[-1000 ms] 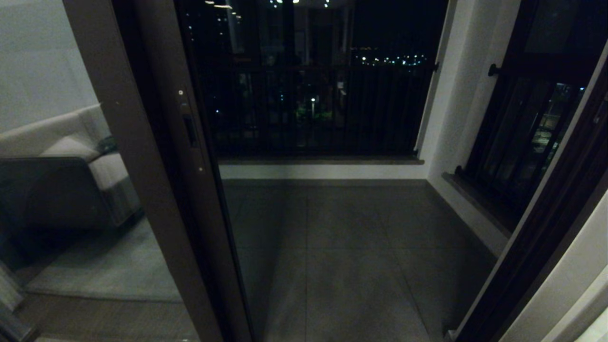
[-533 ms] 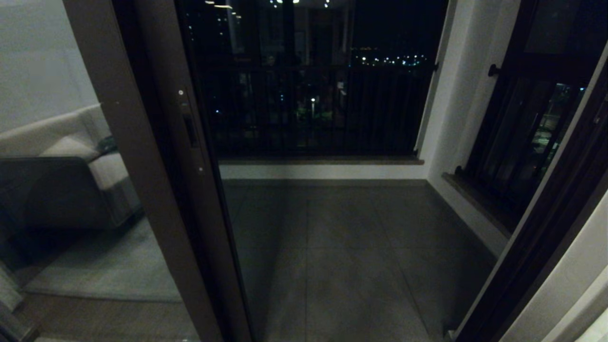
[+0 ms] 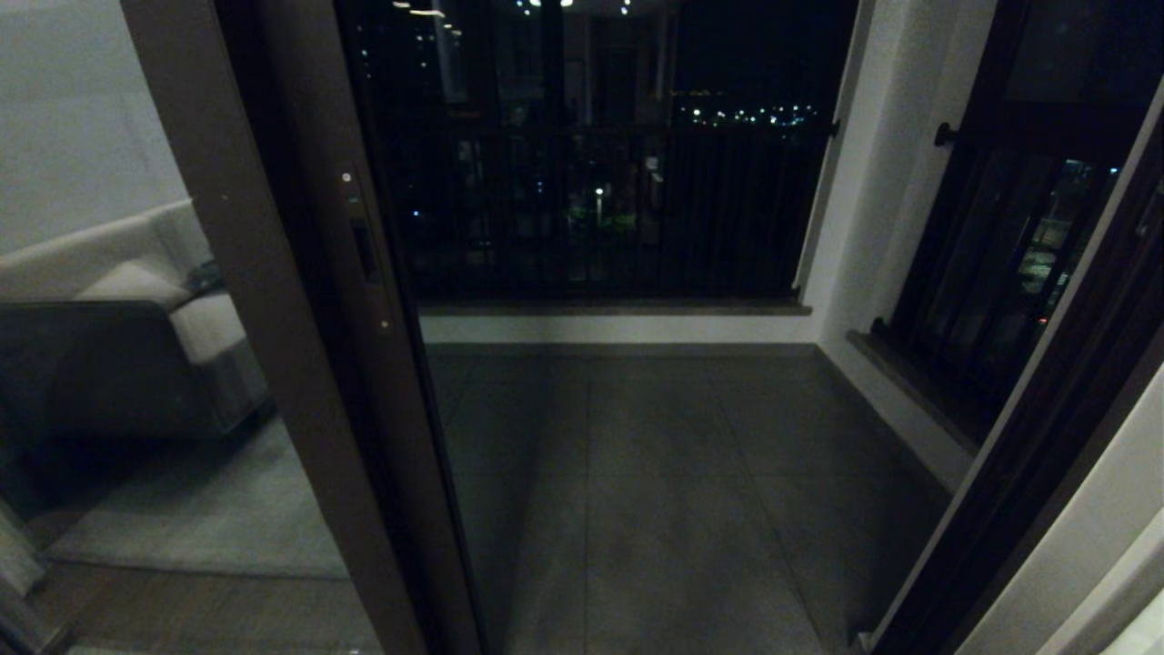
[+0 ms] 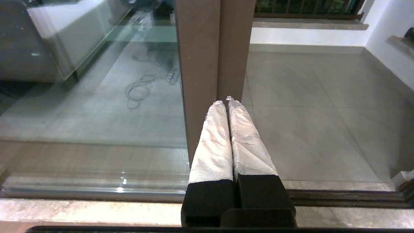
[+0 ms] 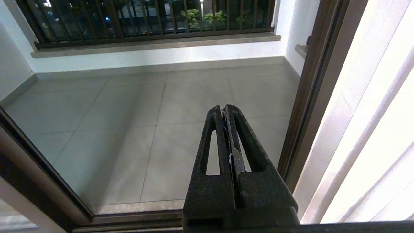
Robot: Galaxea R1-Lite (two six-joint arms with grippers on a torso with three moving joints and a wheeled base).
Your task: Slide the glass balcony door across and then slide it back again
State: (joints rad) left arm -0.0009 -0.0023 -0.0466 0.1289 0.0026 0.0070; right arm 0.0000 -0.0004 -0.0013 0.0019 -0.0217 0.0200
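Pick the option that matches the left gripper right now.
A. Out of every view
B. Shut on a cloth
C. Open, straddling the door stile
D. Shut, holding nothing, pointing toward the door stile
D: in the left wrist view the left gripper's white-wrapped fingers are pressed together empty, tips aimed at the brown door stile.

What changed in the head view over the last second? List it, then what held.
Nothing visibly moved. The glass balcony door stands at the same place with the doorway open onto the balcony floor, its slot handle untouched, and neither arm shows in the head view.
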